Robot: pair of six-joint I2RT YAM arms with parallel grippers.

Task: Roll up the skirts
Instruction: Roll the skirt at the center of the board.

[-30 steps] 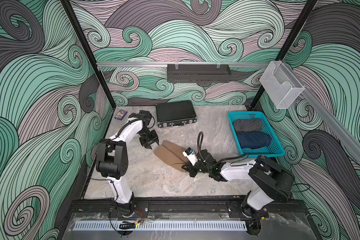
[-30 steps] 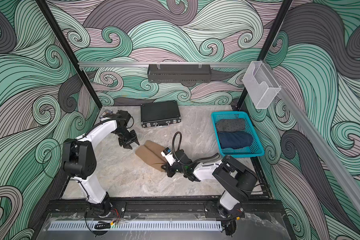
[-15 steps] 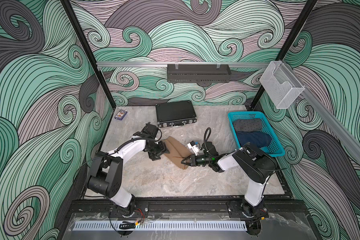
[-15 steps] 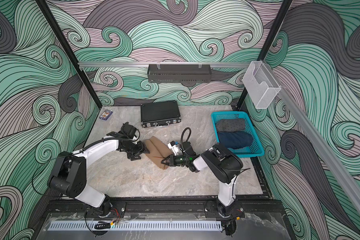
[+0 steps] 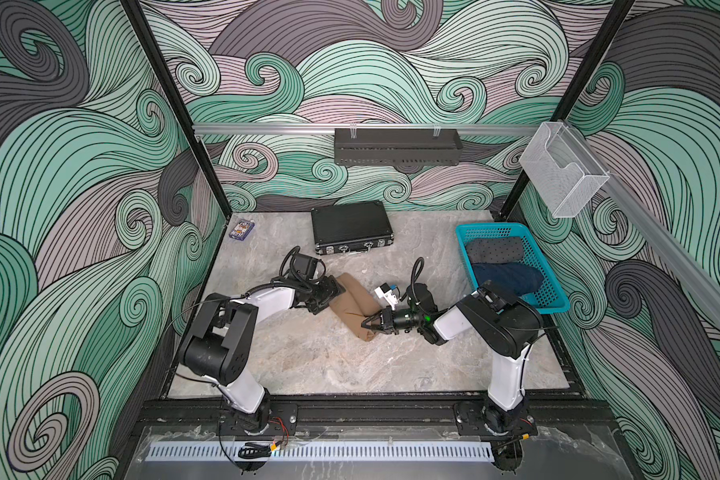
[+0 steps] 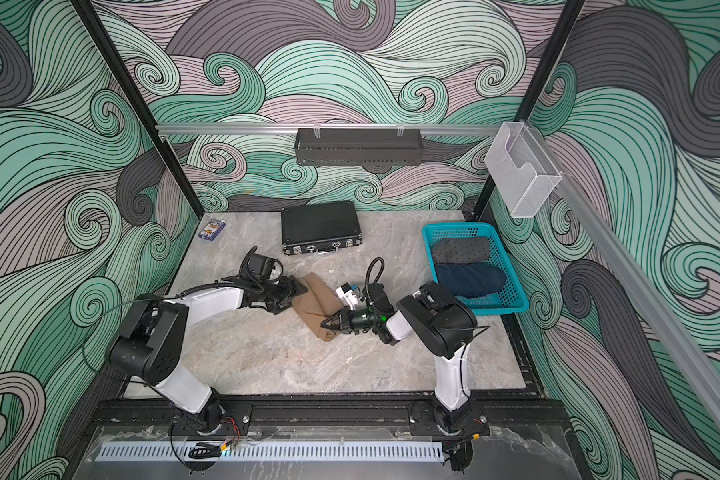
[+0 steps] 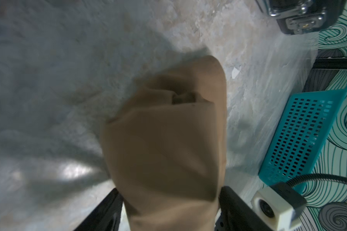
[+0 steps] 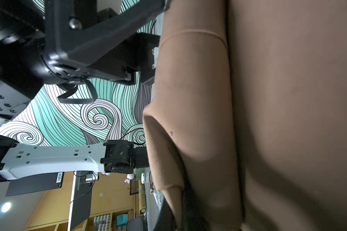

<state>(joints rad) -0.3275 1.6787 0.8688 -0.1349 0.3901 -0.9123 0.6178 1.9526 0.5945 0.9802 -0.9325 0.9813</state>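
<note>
The tan skirt (image 5: 352, 305) (image 6: 314, 305) lies rolled in the middle of the table. Its far-left end sits between the fingers (image 7: 234, 206) of my left gripper (image 5: 334, 291) (image 7: 169, 192), which stands open around it. My right gripper (image 5: 366, 325) (image 6: 329, 325) (image 8: 174, 204) is shut on a fold at the roll's near end, and tan cloth (image 8: 288, 100) fills most of the right wrist view. The grey dotted skirt (image 5: 493, 250) and the denim skirt (image 5: 508, 277) lie rolled in the teal basket (image 5: 491, 227).
A black hard case (image 5: 352, 226) lies at the back of the table, just behind the left wrist. A small card box (image 5: 242, 230) sits in the back left corner. The basket stands against the right edge, close to the right arm's elbow.
My left arm has swung in from the back left to the roll's end and its jaws have widened. The right arm has pivoted, its gripper still shut on the roll's near end.
</note>
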